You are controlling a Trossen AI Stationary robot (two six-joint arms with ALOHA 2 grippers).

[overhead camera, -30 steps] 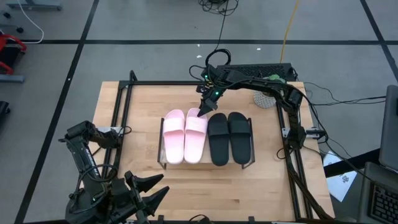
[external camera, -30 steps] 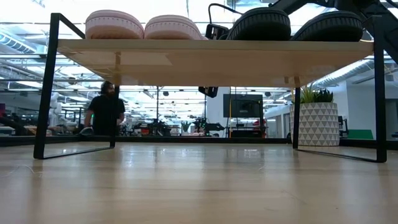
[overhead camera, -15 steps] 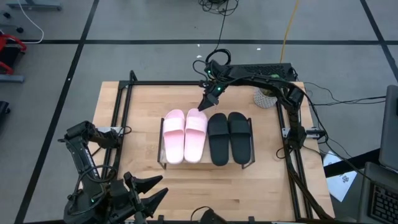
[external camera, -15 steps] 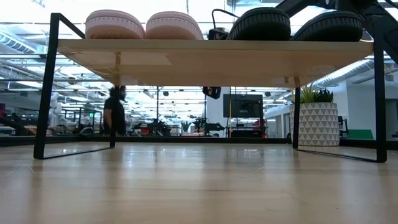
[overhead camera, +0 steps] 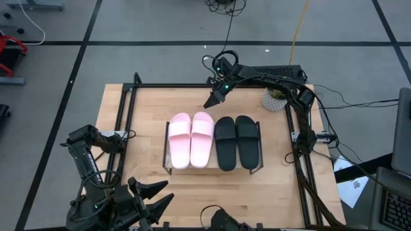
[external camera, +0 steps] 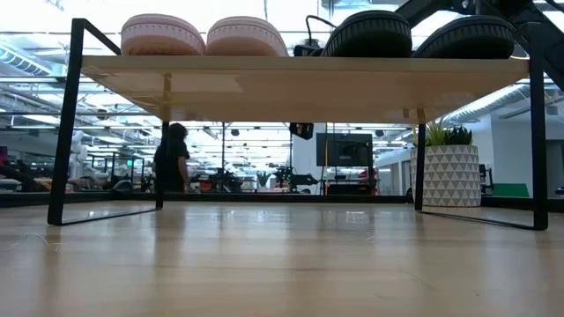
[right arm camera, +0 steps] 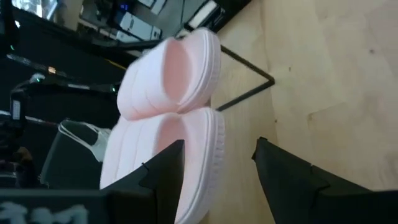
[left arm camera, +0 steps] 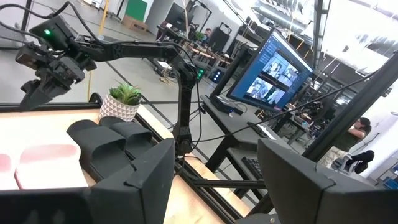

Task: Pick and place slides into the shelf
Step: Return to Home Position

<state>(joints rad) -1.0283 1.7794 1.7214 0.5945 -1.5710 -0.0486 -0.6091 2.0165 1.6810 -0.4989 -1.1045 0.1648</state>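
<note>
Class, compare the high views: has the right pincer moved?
Yes: the right pincer has backed off the shelf toward the far edge of the table.

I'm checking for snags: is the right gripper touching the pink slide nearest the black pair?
Apart. The high view shows a plain gap between the right gripper, open beyond the slide's end, and that pink slide.

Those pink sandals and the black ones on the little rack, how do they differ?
The pink pair is pale and fills the shelf's left half in the high view; the black pair is dark and fills the right half. The open right gripper hovers beyond the pink pair, farther from the black pair; the left gripper waits over the table's near-left part. Both pairs lie flat, same one-strap shape, pointing the same way.
</note>
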